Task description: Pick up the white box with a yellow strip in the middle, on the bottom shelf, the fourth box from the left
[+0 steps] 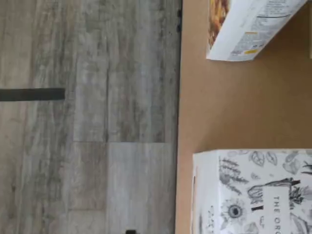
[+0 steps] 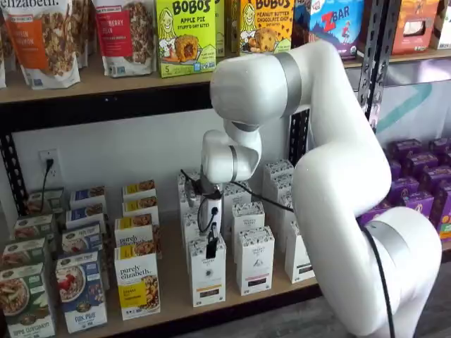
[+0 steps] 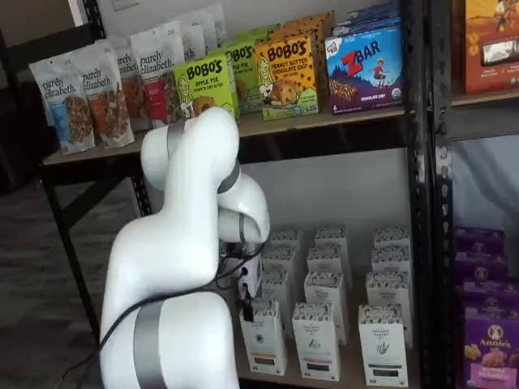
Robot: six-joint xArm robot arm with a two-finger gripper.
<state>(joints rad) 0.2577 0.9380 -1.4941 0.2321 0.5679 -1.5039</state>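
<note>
The white box (image 2: 207, 280) stands at the front of the bottom shelf (image 2: 176, 310), right of a purely elizabeth box. It also shows in a shelf view (image 3: 264, 339). The wrist view shows its leaf-patterned top (image 1: 253, 192) on the tan board (image 1: 219, 107). My gripper (image 2: 211, 245) hangs just over the box's top front edge, seen too in a shelf view (image 3: 247, 306). Only one black finger shows, side-on. The jaws stand wide and hold nothing. The box's front label is partly hidden by the finger.
Similar white cartons (image 2: 255, 259) stand to the right and in rows behind. A purely elizabeth box (image 2: 138, 285) (image 1: 246, 29) stands close on the left. The upper shelf carries Bobo's boxes (image 2: 184, 35). Purple boxes (image 2: 416, 190) sit far right, and grey floor (image 1: 87, 122) lies before the shelf edge.
</note>
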